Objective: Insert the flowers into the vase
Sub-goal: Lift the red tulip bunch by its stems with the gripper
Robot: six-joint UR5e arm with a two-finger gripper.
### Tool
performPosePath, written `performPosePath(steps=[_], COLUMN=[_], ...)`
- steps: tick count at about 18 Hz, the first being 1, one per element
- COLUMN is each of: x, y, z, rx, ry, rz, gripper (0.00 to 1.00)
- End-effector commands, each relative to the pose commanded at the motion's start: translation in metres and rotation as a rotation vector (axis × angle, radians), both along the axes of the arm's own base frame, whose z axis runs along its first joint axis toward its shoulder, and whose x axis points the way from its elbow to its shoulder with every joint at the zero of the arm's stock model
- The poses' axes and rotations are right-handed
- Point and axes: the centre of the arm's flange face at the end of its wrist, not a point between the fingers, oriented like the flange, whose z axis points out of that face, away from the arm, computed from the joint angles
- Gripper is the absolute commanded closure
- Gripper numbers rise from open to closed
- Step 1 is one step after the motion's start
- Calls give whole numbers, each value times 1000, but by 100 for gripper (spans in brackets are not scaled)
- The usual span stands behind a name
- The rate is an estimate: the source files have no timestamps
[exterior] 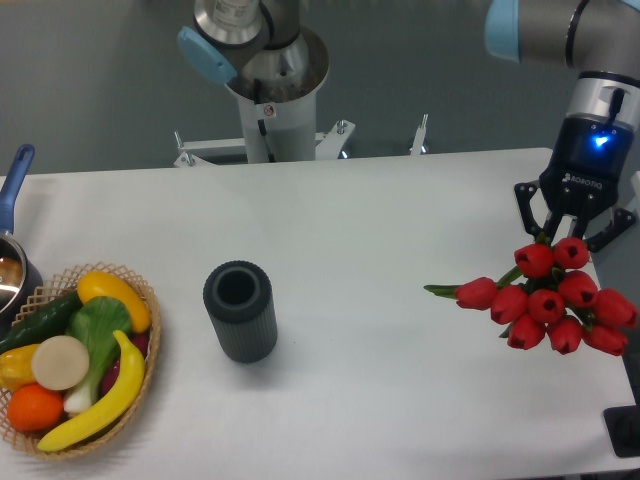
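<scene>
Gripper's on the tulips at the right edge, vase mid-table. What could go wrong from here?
1. The tulips spread wider than the vase mouth, so stems or leaves may catch the rim.
2. The vase stands free and upright; a snag could tip it toward the wicker basket.
3. The gripper seems to hold the bunch close behind the buds, near the table's corner; a slip might drop it off the edge.

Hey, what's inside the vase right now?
The vase stands upright, with only dark hollow showing in its mouth. Its bottom is hidden in shadow. The flowers hang at the gripper.
</scene>
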Motion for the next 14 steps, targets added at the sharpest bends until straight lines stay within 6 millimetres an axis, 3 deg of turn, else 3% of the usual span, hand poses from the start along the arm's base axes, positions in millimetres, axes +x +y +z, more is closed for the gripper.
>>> performPosePath(steps=[14], x=[17], y=[15], z=[-6], rx=[105], ry=[-32], rz=[-63], gripper=[74])
